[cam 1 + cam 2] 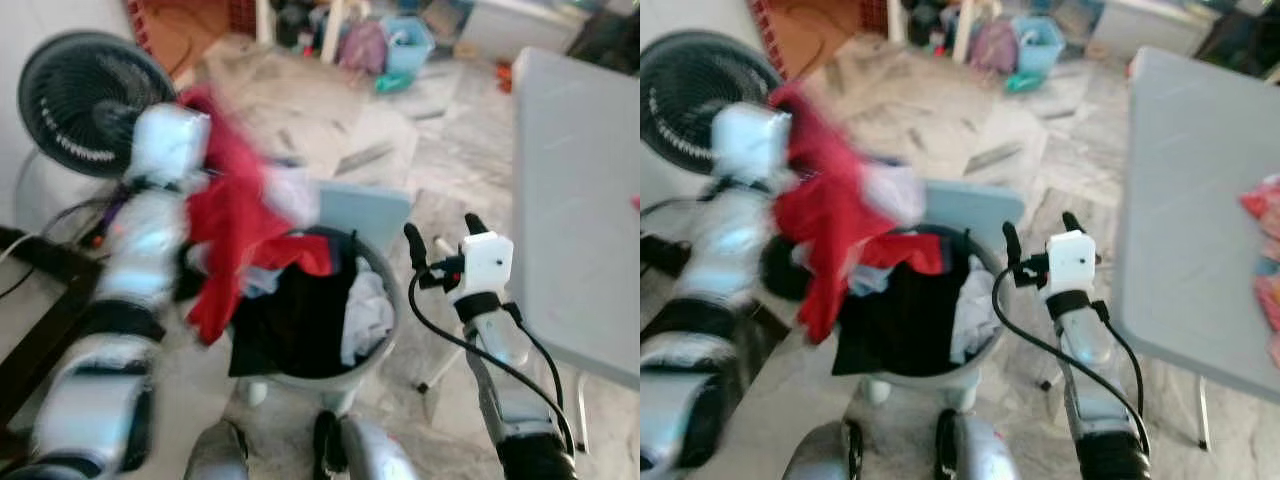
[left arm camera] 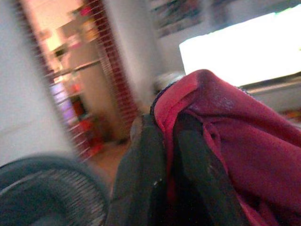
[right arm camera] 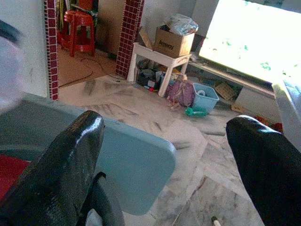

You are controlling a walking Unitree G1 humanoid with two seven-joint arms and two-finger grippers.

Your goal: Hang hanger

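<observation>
A red garment hangs above a grey laundry basket, its lower end trailing over the basket's rim. My left gripper is shut on the garment's top fold, raised at the left in front of the fan. The picture there is blurred. Black clothing and a white cloth lie in the basket. To the right of the basket, my right gripper stands open with nothing between its fingers, pointing forward.
A black floor fan stands at the left by the wall. A grey folding table runs along the right. A light-blue panel leans behind the basket. Boxes and tubs crowd the far floor.
</observation>
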